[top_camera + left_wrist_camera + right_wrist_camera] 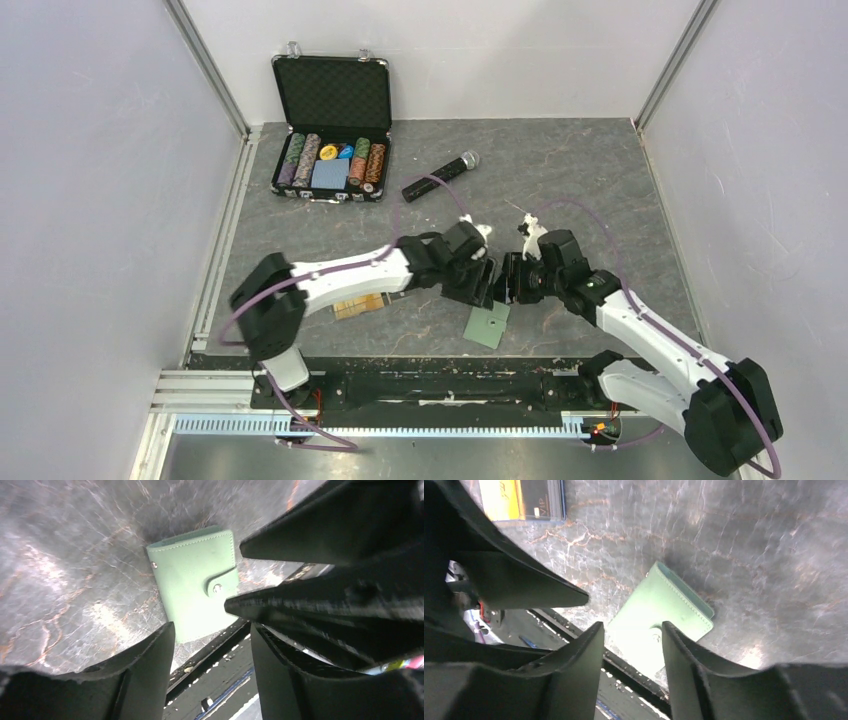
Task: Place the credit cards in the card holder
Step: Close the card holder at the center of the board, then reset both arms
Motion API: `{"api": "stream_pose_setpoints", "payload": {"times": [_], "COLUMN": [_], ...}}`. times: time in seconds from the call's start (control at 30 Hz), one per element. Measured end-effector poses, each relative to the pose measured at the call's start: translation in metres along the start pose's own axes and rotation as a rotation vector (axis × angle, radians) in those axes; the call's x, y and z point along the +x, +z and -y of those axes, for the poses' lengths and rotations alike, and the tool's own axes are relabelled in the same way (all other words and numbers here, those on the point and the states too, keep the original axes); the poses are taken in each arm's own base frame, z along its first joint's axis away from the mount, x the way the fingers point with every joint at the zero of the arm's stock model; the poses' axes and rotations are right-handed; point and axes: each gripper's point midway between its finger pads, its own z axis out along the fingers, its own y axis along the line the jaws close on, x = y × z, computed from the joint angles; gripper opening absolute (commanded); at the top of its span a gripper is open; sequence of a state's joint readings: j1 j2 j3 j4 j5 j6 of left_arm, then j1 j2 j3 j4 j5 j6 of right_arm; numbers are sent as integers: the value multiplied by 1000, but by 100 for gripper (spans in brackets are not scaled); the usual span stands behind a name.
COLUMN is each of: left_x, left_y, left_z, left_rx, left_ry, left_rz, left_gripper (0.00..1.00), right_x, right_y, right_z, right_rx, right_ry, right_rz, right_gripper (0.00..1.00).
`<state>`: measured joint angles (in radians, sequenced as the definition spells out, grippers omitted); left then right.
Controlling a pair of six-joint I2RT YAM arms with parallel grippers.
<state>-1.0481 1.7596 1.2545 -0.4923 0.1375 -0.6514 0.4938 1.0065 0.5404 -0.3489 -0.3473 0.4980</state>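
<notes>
We judge opening comes first: the card holder [487,325] lies snapped shut on the counter [600,180], lower centre of the top view, credit cards [358,306] left of it. Left jaws and right jaws hover above, parted, empty; next we must unsnap it

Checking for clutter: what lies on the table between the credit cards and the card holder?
Nothing. The right wrist view shows only bare table between the credit cards and the card holder.
</notes>
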Motion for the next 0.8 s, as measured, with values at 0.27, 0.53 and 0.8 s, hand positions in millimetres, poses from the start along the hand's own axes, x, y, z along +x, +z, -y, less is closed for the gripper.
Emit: {"api": "stream_pose_setpoints", "payload": {"times": [0.27, 0.53, 0.8], "left_x": [-46, -55, -60], "left_y": [-67, -99, -136], "left_z": [-20, -90, -119], "left_rx": [212, 258, 245], "left_ry": [-159, -402, -473], "left_rz": [330, 488, 607], "left_gripper": [100, 100, 100], "right_x": [-26, -41, -39], "right_y": [-12, -19, -21], "right_z": [-7, 10, 17], "right_rx": [3, 29, 15], "right_ry": [4, 94, 143], "right_rz": [98, 142, 137], "right_gripper": [87, 98, 98]}}
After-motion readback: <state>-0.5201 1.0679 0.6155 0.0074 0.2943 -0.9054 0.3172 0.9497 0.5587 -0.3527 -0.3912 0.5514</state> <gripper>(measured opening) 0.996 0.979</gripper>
